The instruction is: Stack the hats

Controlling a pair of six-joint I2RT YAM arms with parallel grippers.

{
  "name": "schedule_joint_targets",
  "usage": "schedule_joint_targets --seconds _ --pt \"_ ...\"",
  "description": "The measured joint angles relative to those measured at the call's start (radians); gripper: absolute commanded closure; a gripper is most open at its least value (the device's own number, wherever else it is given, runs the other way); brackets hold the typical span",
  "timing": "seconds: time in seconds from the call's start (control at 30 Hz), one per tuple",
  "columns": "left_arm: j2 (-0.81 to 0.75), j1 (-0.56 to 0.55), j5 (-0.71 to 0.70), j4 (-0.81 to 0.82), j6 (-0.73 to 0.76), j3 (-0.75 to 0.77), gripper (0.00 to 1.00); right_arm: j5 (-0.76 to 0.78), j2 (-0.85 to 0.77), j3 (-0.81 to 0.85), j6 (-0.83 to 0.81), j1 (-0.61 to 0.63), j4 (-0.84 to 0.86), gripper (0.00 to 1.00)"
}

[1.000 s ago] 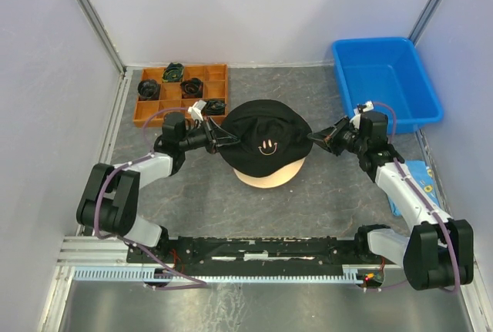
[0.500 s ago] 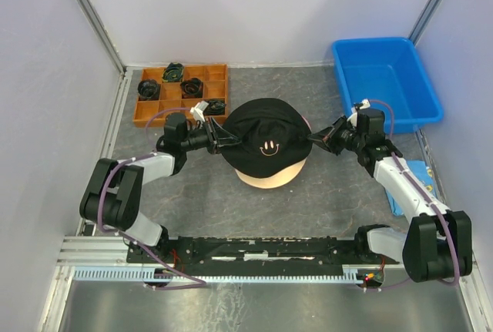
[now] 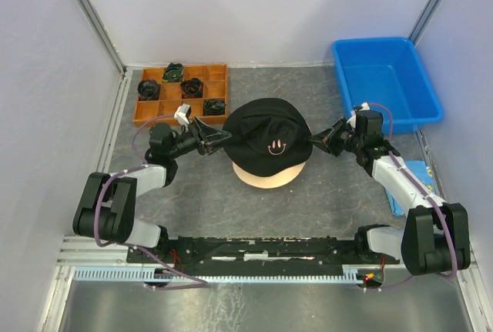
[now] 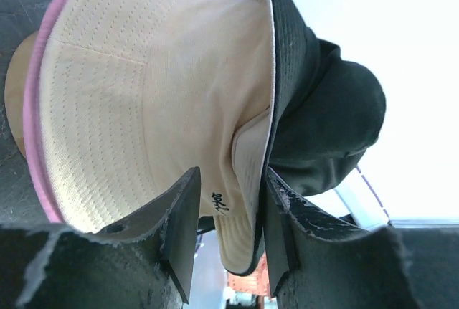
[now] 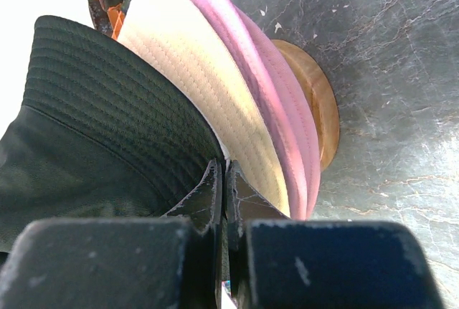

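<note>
The black hat (image 3: 268, 130) with a small smiley lies on top of a pile over the round wooden stand (image 3: 266, 176). In the left wrist view the beige hat (image 4: 143, 108) with dark script sits under the black hat (image 4: 323, 115), with a pink hat's rim (image 4: 32, 108) below that. My left gripper (image 3: 223, 138) is open at the pile's left side. The beige and black brims hang loose between its fingers (image 4: 183, 223). My right gripper (image 3: 314, 140) is shut on the black hat's brim (image 5: 136, 108) at the right side. Beige (image 5: 208, 87) and pink (image 5: 265, 87) brims lie beneath it.
An orange compartment tray (image 3: 218, 76) with dark coiled bundles stands at the back left, close behind my left arm. A blue bin (image 3: 385, 82) stands at the back right, and a light blue item (image 3: 420, 176) lies by the right wall. Walls close in on three sides.
My left gripper has opened and let go of the brim, and its arm has drawn back to the left. The black hat's smiley has shifted slightly right. The right gripper stays shut.
</note>
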Motion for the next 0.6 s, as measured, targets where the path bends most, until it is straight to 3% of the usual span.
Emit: schedule_joint_targets --seconds 0.2,0.5,0.6 --pt "0.034 0.045 0.000 0.206 -0.130 -0.065 0.62 0.000 0.000 -0.002 0.005 0.000 0.004 1.00" --pt "0.070 0.046 0.001 0.291 -0.188 -0.063 0.61 -0.001 0.000 -0.002 0.005 0.000 0.004 1.00" --pt "0.074 0.039 0.000 0.285 -0.188 -0.049 0.68 -0.004 0.000 -0.002 0.005 0.000 0.004 1.00"
